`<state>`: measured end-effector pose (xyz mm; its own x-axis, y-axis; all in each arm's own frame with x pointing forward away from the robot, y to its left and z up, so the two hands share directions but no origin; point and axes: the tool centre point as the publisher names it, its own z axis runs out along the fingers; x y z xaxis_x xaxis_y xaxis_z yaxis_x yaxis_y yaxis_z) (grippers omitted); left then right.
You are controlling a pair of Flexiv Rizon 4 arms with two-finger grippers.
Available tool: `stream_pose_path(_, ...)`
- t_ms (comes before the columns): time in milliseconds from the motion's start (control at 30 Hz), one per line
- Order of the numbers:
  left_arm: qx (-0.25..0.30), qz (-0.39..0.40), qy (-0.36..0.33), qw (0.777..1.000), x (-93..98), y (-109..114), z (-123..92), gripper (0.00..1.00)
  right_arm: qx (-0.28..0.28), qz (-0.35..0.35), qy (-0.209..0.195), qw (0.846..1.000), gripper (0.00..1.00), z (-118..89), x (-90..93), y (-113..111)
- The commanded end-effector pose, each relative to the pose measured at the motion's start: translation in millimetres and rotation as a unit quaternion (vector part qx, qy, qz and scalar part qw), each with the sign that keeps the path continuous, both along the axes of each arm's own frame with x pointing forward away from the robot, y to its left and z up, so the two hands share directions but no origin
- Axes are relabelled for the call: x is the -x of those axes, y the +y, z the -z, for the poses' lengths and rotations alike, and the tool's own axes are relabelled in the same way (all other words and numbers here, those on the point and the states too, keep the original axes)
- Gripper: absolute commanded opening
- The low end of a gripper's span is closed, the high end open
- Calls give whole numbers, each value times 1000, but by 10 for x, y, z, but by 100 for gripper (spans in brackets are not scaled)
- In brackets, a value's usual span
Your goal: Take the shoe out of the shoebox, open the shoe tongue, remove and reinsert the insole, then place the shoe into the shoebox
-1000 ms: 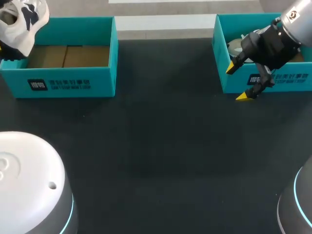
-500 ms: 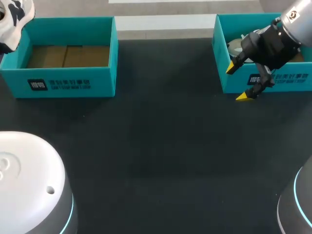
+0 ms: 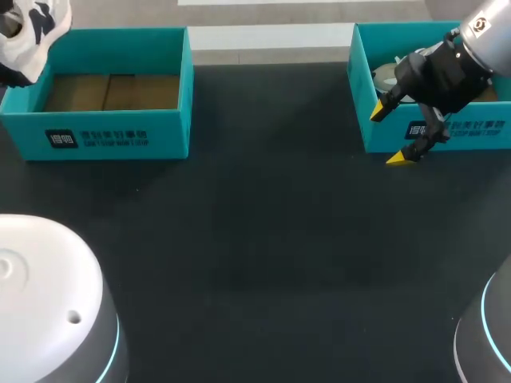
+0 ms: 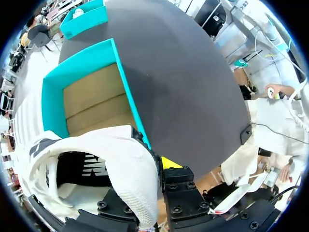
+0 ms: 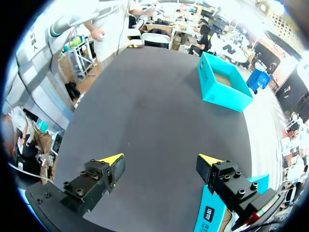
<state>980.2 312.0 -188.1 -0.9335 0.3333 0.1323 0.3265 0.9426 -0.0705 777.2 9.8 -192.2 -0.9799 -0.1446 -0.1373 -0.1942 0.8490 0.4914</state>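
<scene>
Teal shoebox [image 3: 160, 128], dark label; left jaws clamp shoe [image 4: 120, 164].

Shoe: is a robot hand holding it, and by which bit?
Yes. The left gripper pinches the white shoe by its side wall, beside the opening. The right gripper holds nothing.

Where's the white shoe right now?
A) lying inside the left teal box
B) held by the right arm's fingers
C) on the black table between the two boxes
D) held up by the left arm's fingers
D: the white shoe is clamped in the left arm's fingers, held up over a corner of the left shoebox, whose cardboard floor lies bare.
</scene>
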Motion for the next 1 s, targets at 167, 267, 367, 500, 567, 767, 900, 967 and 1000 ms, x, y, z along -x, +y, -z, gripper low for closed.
stream_pose_path(167, -11, -15, -6, 1000, -62, -53, 100, 0, 1, 0, 0, 1000, 100, 8, -5, 8)
stream_pose_path(267, -11, -15, -6, 1000, -62, -53, 100, 0, 1, 0, 0, 1000, 100, 8, -5, 8)
stream_pose_path(367, -11, -15, -6, 1000, -62, -53, 100, 0, 1, 0, 0, 1000, 100, 8, -5, 8)
stream_pose_path(500, -11, -15, -6, 1000, -62, -53, 100, 0, 1, 0, 0, 1000, 100, 8, -5, 8)
stream_pose_path(567, -11, -15, -6, 1000, -62, -53, 100, 0, 1, 0, 0, 1000, 100, 8, -5, 8)
stream_pose_path(767, -77, 201, 21, 976, -240, 35, 68, 0, 1, 0, 0, 1000, 100, 8, -5, 8)
stream_pose_path(900, -119, 327, 25, 937, -299, 152, 131, 0, 1, 0, 0, 1000, 100, 8, -5, 8)
stream_pose_path(967, -124, 400, 26, 908, -305, 217, 141, 0, 1, 0, 0, 1000, 100, 8, -5, 8)
stream_pose_path(1000, -127, 422, 17, 898, -304, 250, 137, 0, 1, 0, 0, 1000, 100, 8, -5, 8)
